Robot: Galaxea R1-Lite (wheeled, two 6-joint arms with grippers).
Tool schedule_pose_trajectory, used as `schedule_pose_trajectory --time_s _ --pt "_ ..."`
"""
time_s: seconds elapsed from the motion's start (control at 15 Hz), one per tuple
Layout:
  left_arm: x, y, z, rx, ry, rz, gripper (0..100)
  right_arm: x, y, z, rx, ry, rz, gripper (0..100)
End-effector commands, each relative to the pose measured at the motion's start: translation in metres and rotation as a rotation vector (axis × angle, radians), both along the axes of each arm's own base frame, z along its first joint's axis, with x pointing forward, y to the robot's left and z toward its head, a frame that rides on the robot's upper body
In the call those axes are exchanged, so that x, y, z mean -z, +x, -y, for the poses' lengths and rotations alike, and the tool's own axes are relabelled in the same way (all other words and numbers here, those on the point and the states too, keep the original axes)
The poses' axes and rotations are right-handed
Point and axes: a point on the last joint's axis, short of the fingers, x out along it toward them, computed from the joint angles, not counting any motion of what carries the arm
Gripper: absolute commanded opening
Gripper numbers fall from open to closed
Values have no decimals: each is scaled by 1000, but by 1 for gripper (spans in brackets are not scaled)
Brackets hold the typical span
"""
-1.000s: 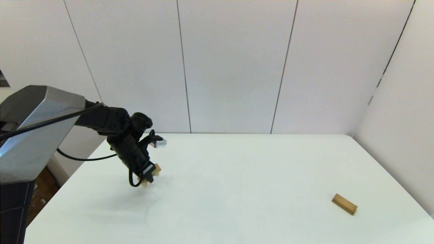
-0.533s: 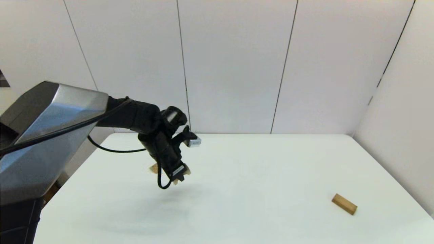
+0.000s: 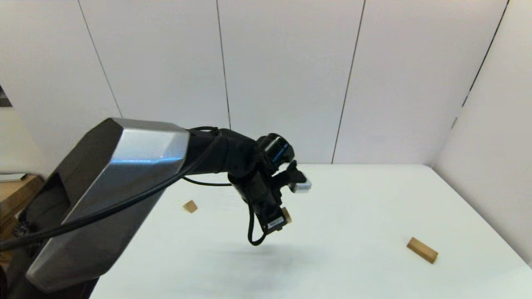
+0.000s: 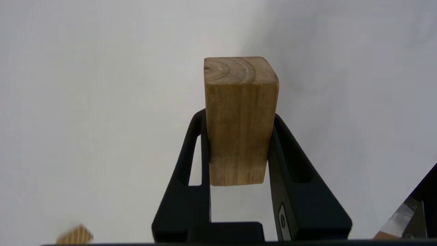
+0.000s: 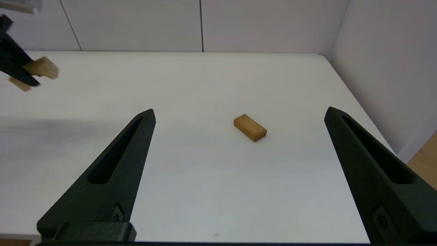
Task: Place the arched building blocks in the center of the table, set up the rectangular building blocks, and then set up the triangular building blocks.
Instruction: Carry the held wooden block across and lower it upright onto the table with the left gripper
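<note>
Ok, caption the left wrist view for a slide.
Left gripper clamps a light wooden arched block above the white table, small striped wooden wedge behind.

Mostly hidden in the head view: the arched building blocks (image 3: 286, 214), covered by the left gripper (image 3: 279, 219), only one pale end showing. Curved cut-out not visible in the left wrist view either. Cut off and blurred at the edge there: the triangular building blocks (image 4: 75, 235). Right gripper (image 5: 239, 112) out of the head view, bases cropped.
</note>
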Motion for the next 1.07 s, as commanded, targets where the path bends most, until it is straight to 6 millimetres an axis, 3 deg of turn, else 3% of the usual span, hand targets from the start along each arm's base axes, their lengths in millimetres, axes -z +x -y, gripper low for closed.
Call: schedule_pose_trajectory --time_s 0.07,1.07 --pt "19 -7 24 112 31 4 0 0 0 0 -1 0 1 100" --pt "53 -7 32 316 137 -22 0 0 0 0 -1 0 1 100"
